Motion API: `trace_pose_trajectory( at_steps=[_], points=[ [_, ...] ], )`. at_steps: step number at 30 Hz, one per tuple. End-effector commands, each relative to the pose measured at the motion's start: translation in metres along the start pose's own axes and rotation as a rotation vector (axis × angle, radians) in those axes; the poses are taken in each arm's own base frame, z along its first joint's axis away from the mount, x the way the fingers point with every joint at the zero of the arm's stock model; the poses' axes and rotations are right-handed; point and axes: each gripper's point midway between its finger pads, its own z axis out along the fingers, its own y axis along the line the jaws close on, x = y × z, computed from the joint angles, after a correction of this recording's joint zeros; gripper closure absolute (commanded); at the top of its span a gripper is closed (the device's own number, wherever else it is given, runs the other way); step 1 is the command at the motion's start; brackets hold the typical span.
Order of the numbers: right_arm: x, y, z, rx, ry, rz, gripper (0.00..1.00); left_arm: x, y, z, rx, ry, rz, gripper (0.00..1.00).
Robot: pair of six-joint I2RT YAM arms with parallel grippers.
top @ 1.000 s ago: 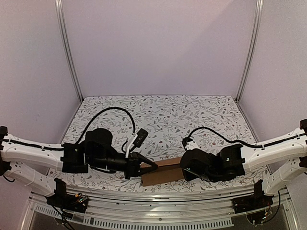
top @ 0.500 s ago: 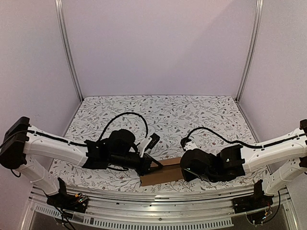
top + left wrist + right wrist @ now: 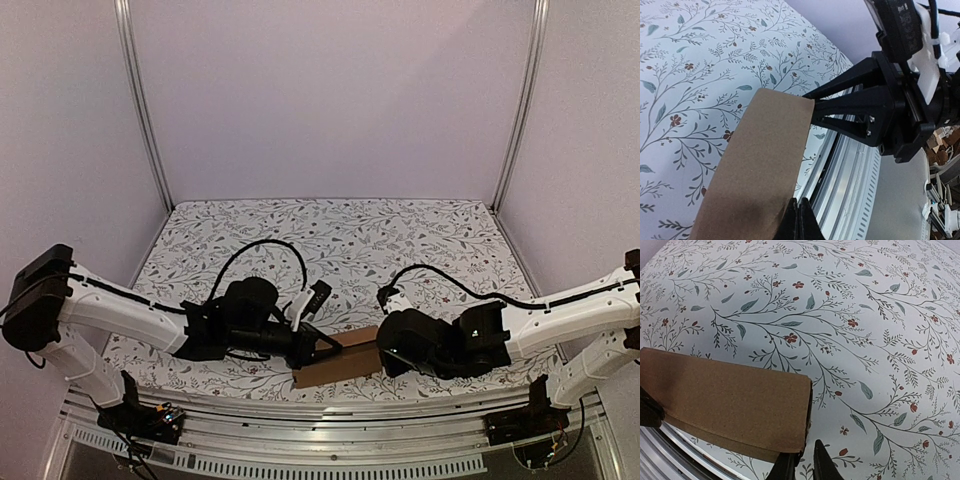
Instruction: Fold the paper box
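Paper box [image 3: 338, 358] lies at the tabletop's [image 3: 400, 240] near edge; my left pincer [image 3: 801, 220], closed, meets its left end, and my right pincer [image 3: 803, 460], slightly parted, sits at its right corner.

Left wrist view: paper box [image 3: 755, 165] cut off at 7 o'clock; right wrist view: at 9 o'clock. Overhead, left gripper [image 3: 322, 347] and right gripper [image 3: 381, 352] mask its ends.
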Motion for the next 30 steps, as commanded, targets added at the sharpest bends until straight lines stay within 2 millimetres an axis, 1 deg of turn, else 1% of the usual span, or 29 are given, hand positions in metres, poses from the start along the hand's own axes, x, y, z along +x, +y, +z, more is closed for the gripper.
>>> trace_pose_trajectory(
  at_steps=[1, 2, 3, 6, 9, 11, 13, 14, 17, 18, 20, 21, 23, 25, 28, 30],
  points=[
    [0.007, 0.002, -0.005, -0.039, 0.03, -0.005, 0.77, 0.032, 0.034, 0.004, -0.085, 0.066, -0.063, 1.0],
    [0.006, 0.003, -0.007, -0.048, 0.029, -0.006, 0.71, 0.033, 0.034, 0.004, -0.085, 0.066, -0.067, 1.0],
    [0.004, 0.003, -0.009, -0.057, 0.026, -0.013, 0.68, 0.034, 0.035, 0.004, -0.086, 0.064, -0.069, 1.0],
    [-0.003, 0.008, -0.019, -0.101, 0.017, -0.023, 0.66, 0.037, 0.038, 0.005, -0.091, 0.067, -0.074, 1.0],
    [-0.012, 0.017, -0.033, -0.174, 0.006, -0.033, 0.65, 0.04, 0.039, 0.006, -0.094, 0.071, -0.078, 1.0],
    [-0.025, 0.021, -0.044, -0.212, -0.029, -0.039, 0.62, 0.041, 0.039, 0.007, -0.094, 0.077, -0.08, 1.0],
    [-0.039, 0.026, -0.053, -0.239, -0.077, -0.029, 0.62, 0.042, 0.04, 0.007, -0.095, 0.08, -0.079, 1.0],
    [-0.047, 0.025, -0.056, -0.235, -0.102, -0.023, 0.63, 0.043, 0.04, 0.007, -0.095, 0.082, -0.08, 1.0],
    [-0.064, 0.028, -0.06, -0.218, -0.148, -0.025, 0.78, 0.044, 0.04, 0.007, -0.098, 0.088, -0.08, 1.0],
    [-0.068, 0.032, -0.059, -0.217, -0.157, -0.032, 0.88, 0.046, 0.041, 0.007, -0.1, 0.091, -0.08, 1.0],
    [-0.077, 0.04, -0.059, -0.23, -0.183, -0.045, 1.0, 0.046, 0.04, 0.007, -0.096, 0.094, -0.079, 1.0],
    [-0.083, 0.043, -0.06, -0.237, -0.199, -0.047, 1.0, 0.046, 0.039, 0.007, -0.095, 0.094, -0.078, 1.0],
    [-0.09, 0.048, -0.055, -0.23, -0.215, -0.074, 1.0, 0.047, 0.039, 0.007, -0.095, 0.097, -0.078, 1.0],
    [-0.091, 0.053, -0.048, -0.23, -0.22, -0.088, 1.0, 0.047, 0.038, 0.008, -0.094, 0.099, -0.076, 1.0],
    [-0.079, 0.055, -0.026, -0.223, -0.237, -0.105, 1.0, 0.046, 0.036, 0.009, -0.09, 0.1, -0.076, 1.0],
    [-0.065, 0.056, -0.01, -0.227, -0.237, -0.107, 1.0, 0.048, 0.035, 0.01, -0.086, 0.109, -0.074, 1.0]
  ],
)
